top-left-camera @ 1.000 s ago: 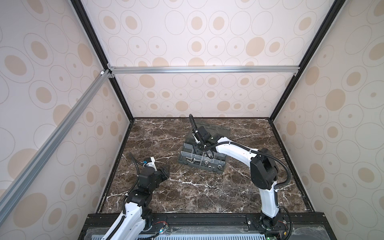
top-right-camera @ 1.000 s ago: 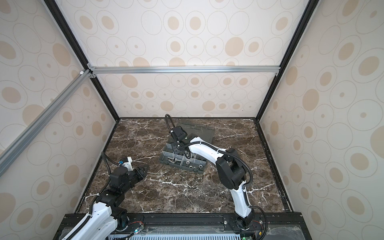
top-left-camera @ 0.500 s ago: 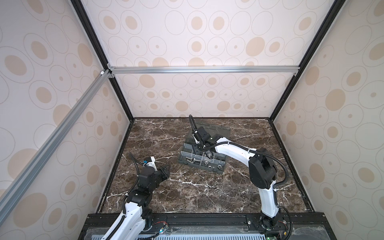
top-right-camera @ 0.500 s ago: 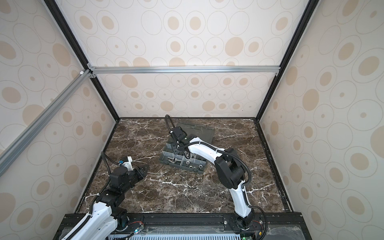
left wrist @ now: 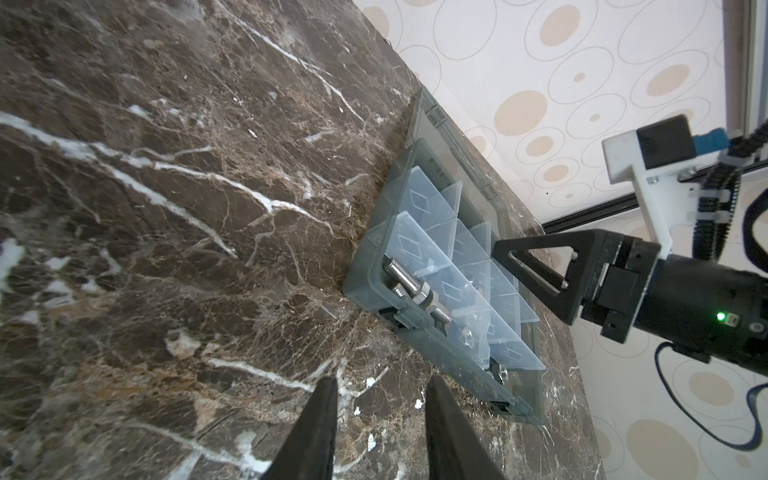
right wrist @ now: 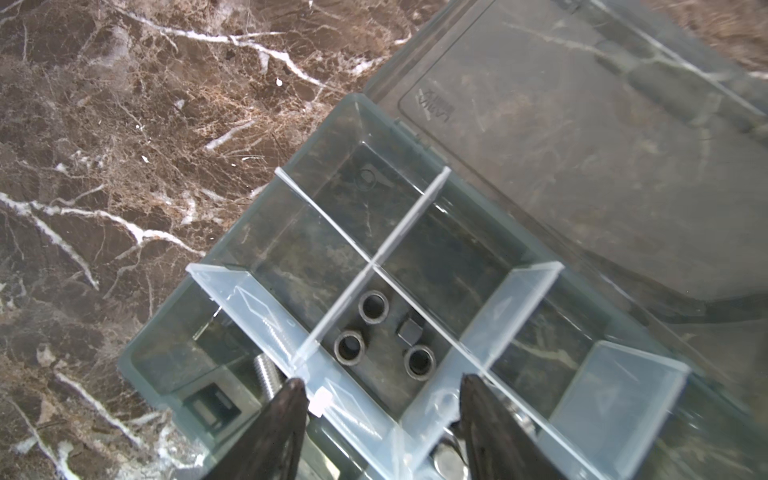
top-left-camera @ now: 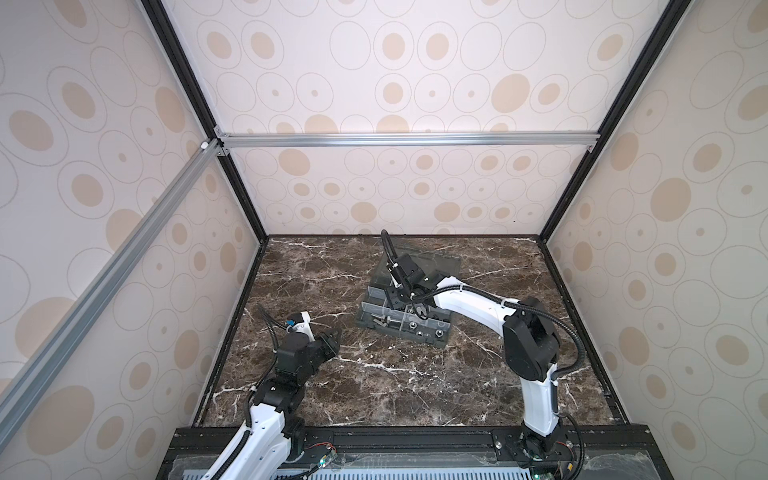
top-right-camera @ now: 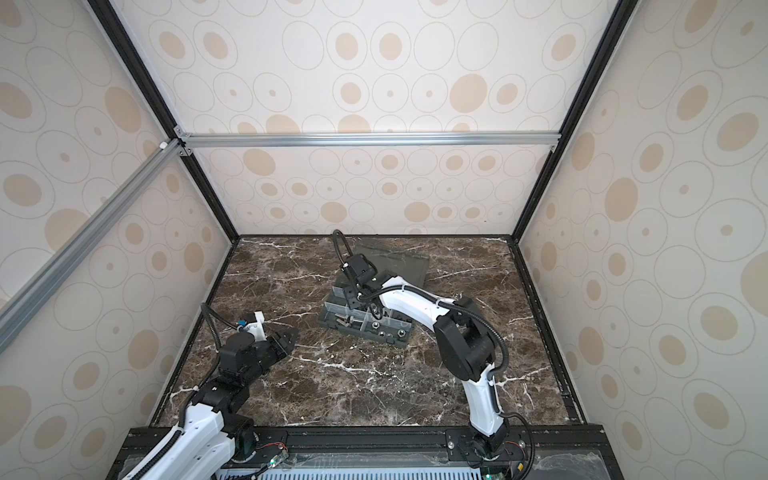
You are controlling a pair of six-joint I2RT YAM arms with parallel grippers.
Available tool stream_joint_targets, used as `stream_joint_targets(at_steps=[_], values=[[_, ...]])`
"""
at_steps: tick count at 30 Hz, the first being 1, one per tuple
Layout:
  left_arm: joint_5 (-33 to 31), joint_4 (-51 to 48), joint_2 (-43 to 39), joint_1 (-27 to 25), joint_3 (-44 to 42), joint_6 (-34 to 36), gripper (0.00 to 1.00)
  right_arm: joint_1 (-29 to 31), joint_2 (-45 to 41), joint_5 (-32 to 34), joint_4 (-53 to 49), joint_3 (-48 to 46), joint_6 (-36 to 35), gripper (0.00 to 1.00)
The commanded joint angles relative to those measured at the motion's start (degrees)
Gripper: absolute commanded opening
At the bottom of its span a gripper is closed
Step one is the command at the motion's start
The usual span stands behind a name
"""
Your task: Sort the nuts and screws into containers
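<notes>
The smoky-grey organizer box lies mid-table, its containers parted by pale dividers. My right gripper hovers open over the box with nothing between its fingers. Three dark ring-like nuts and a small black square piece lie in the cell beneath it. A threaded screw lies in the neighbouring cell, and silver screws show there in the left wrist view. My left gripper sits low at the left, open and empty, short of the box.
The box's hinged lid lies open flat behind it, toward the back wall. Patterned enclosure walls close in the marble table on three sides. One finger of the right gripper hangs over the box's dividers.
My right gripper's jaws have spread apart above the box, and its arm has shifted only slightly. The left arm has not moved.
</notes>
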Motion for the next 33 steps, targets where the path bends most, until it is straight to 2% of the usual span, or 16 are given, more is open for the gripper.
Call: stream_joint_targets(at_steps=[1,9,14,17,19,24,27,33], values=[[-1.9,3.2,-1.4,0.1,3.1,1.6,0.36,-0.5,-5.8,3.3,3.4,-2.9,-1.0,0.63],[-5.8,2.4,0.4,0.1,7.8,7.1,0.36,-2.2,-14.8,8.7,6.6,-11.5,-3.3,0.64],[-10.5,3.5,0.4,0.1,10.2,10.8,0.4,-4.4,-24.1,11.5,12.7,-21.1,-5.6,0.65],[-13.9,3.7,0.2,0.2,11.6,13.5,0.49,-6.2,-30.9,14.2,17.5,-28.2,-6.0,0.7],[-16.5,3.8,0.1,0.2,12.4,15.4,0.59,-7.7,-35.9,16.9,20.8,-33.1,-6.2,0.76],[-23.1,4.8,-0.5,0.3,13.0,20.1,0.84,-11.9,-46.2,21.3,24.8,-42.9,-6.0,1.0],[-28.0,4.6,-0.5,0.3,12.9,22.3,0.99,-14.8,-50.6,24.0,23.9,-46.6,-4.2,0.99],[-38.1,6.0,-1.4,0.3,10.8,27.3,0.99,-18.0,-58.5,27.0,24.0,-53.1,-7.6,1.0]])
